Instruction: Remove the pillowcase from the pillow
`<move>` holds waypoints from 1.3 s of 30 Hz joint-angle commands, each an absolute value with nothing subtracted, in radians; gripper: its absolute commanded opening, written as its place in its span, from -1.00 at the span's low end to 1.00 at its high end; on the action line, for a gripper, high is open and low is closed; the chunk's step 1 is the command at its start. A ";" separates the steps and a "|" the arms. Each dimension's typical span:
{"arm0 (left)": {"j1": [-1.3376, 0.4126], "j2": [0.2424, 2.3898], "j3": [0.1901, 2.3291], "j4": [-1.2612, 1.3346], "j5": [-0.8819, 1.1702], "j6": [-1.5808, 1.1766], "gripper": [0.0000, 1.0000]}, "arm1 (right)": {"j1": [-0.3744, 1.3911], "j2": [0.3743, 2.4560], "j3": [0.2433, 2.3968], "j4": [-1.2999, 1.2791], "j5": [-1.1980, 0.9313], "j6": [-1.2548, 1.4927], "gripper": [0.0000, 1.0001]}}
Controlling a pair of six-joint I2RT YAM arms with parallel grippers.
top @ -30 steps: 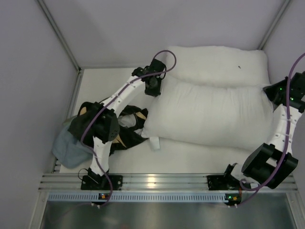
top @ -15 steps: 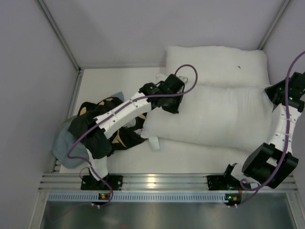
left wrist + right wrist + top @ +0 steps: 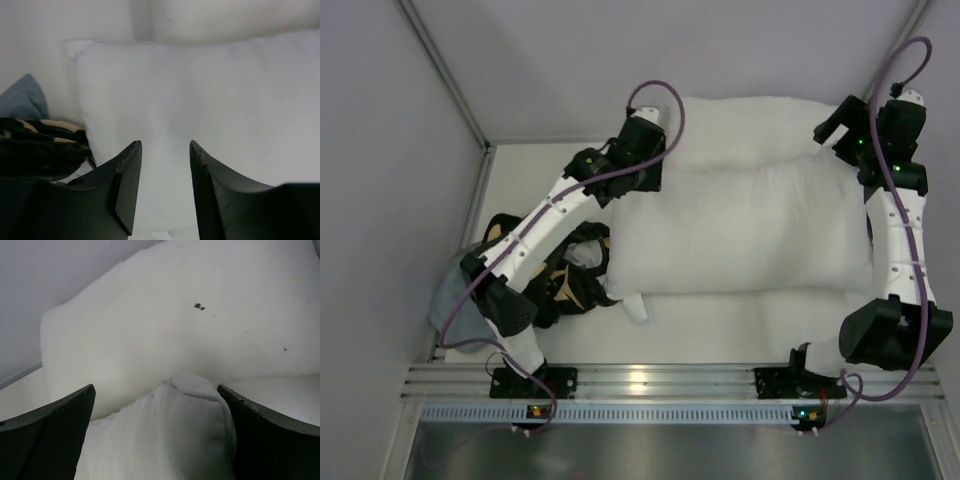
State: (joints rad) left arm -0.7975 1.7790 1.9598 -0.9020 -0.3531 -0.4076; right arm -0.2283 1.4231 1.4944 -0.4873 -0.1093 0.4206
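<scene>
- White table, bearing both pillows, the loose fabric and the bases of the two arms at its near edge.
- Pillow, plump and white, bare of any cover, lying across the middle of the table with its far long edge pressed against the second pillow.
- Other white pillow, behind the first, against the back wall.
- Pillowcase, black with tan motifs, off the pillow, crumpled in a heap on the table just beside the pillow's near left corner and partly hidden under the left arm.
- Blue-grey cloth, at the far left, touching the pillowcase heap.
- Right gripper, fingers spread wide, straddling the pillow's far right corner; contact not clear.
- Left gripper, fingers apart with nothing between them, over the pillow's far left corner.
- Small white tag, sticking out from the pillow's near left corner.
- Tiny dark speck on the other pillow.
</scene>
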 commanded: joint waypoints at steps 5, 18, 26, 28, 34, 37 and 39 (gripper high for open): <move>-0.489 1.772 1.910 -0.939 -0.348 -0.431 -0.04 | -0.140 1.417 1.646 -0.489 -0.080 0.361 0.99; -0.462 1.986 1.902 -0.775 -0.092 -0.423 -0.13 | -0.172 1.341 1.611 -0.511 0.240 0.319 0.99; -0.581 1.971 1.784 -0.690 0.035 -0.443 -0.73 | -0.048 1.543 1.637 -0.416 -0.138 0.387 0.95; -0.633 1.954 1.761 -0.686 0.035 -0.452 -0.76 | -0.008 1.612 1.625 -0.416 -0.091 0.387 0.92; -0.753 1.919 1.727 -0.669 0.057 -0.479 -0.91 | 0.060 1.681 1.513 -0.416 -0.048 0.472 0.89; -0.787 1.892 1.675 -0.637 0.067 -0.491 -0.95 | 0.060 1.606 1.380 -0.419 0.058 0.511 0.89; -0.793 1.887 1.663 -0.634 0.048 -0.494 -0.94 | 0.060 1.522 1.274 -0.417 0.141 0.528 0.90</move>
